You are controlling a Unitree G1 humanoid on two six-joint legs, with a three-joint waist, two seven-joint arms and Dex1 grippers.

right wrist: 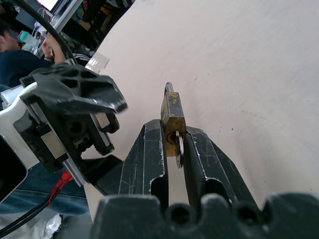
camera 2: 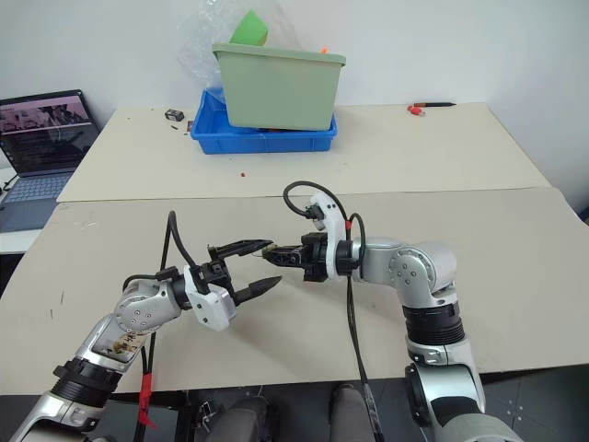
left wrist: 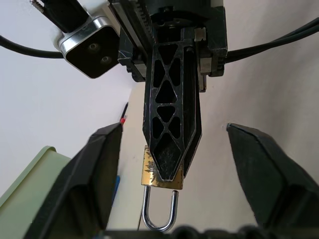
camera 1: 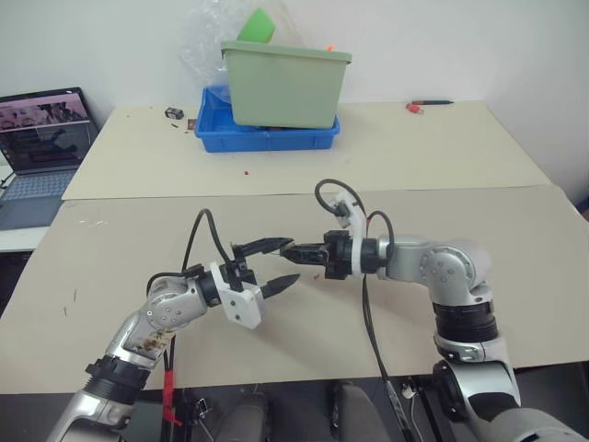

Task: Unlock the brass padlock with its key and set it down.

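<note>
Brass padlock is off the tabletop, held in mid-air well in front of the green bin. Right end effector is clamped on the padlock body: its two black fingers press the brass sides, w/ the silvery shackle sticking out past the fingertips toward the left arm. Shackle looks popped up, its free end just out of the body; unlocked. A small silvery key head shows at the padlock's base, between the right fingers, approx. in the keyhole.

Left end effector sits just beside the padlock, on the side away from the right arm, w/ jaws spread wide apart and holding nothing. Its fingers flank the padlock w/o touching it; clear gap each side.

Green bin stands inside a blue tray. A laptop w/ lit screen sits well to the robot's left of the bin, off the tabletop edge. A black pen and a small red item lie to the robot's right of the bin, near the wall. A small dark item lies just left of the tray; id. not clear.
</note>
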